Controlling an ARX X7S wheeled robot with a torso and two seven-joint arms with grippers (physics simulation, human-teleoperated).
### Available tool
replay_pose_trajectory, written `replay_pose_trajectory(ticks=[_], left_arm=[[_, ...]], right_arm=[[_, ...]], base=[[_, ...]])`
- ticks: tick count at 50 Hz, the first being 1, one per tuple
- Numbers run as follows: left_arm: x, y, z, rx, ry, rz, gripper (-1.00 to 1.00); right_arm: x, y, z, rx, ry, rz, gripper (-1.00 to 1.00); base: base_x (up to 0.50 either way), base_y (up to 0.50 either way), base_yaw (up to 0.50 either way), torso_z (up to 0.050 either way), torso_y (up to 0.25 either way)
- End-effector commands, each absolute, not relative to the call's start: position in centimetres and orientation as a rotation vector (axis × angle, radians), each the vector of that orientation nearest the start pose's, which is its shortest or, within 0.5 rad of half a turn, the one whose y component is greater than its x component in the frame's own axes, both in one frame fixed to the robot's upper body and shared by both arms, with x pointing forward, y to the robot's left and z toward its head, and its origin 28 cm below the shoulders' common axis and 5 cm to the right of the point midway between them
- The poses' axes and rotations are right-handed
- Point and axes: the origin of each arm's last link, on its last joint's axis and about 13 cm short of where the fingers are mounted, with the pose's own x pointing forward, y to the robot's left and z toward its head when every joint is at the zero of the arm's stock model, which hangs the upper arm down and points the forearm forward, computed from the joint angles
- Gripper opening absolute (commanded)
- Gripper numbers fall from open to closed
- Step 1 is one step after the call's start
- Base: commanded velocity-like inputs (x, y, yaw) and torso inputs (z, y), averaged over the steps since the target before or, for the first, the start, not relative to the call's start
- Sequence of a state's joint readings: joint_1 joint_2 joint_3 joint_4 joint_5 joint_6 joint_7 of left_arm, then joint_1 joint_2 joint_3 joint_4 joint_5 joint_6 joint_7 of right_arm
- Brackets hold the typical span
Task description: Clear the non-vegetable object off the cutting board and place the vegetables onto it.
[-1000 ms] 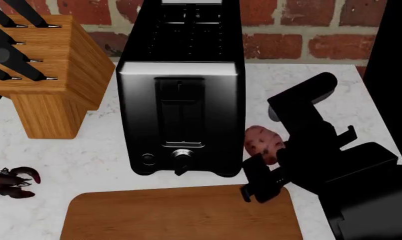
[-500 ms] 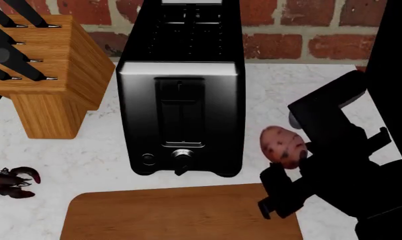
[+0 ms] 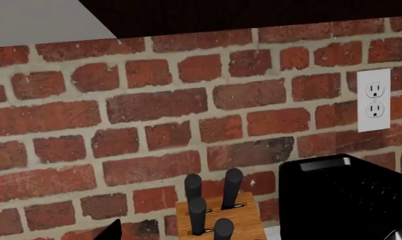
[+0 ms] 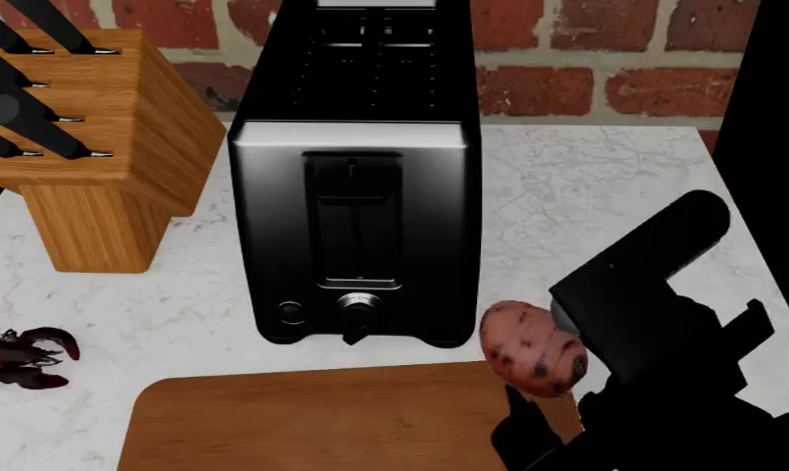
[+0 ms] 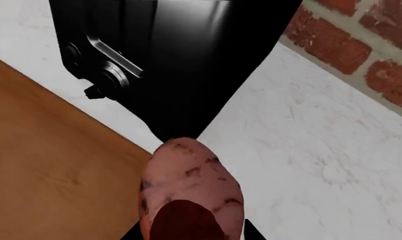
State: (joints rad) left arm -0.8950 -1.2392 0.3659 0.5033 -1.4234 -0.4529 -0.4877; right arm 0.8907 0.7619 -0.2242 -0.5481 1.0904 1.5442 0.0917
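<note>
Potato (image 4: 532, 351) gripped by right gripper (image 4: 542, 392).
Held over board (image 4: 342, 422) corner, lobster (image 4: 22, 359) off it; left gripper unseen.

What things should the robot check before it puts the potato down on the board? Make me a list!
1. Potato held by the right gripper: ok, it sits between the fingers in the right wrist view.
2. Potato over the cutting board: cannot tell, it hangs near the board's right edge.
3. Board free of the lobster: ok, the lobster lies on the counter to the board's left.
4. Room on the board: ok, the visible part is bare.
5. Toaster clear of the potato: ok, a gap shows between them.
6. Left gripper out of the way: ok, its camera faces the brick wall and it is not in the head view.
</note>
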Motion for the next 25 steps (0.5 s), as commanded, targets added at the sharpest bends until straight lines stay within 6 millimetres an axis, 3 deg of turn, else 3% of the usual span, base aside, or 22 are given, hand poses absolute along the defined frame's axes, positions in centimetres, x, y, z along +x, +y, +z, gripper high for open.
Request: replay_pose_trajectory(ticks=[1, 25], left_arm=[[21.5, 31.3, 30.4, 0.095, -0.258, -0.169, 1.0], [21.2, 31.4, 30.3, 0.093, -0.261, -0.159, 1.0]], right_arm=[[22.1, -16.7, 23.6, -0.423, 0.428, 0.531, -1.0], [22.4, -15.7, 20.9, -0.405, 0.48, 0.601, -1.0]], base=[[0.0, 0.0, 0.0, 0.0, 0.0], [0.0, 0.0, 0.0, 0.0, 0.0]])
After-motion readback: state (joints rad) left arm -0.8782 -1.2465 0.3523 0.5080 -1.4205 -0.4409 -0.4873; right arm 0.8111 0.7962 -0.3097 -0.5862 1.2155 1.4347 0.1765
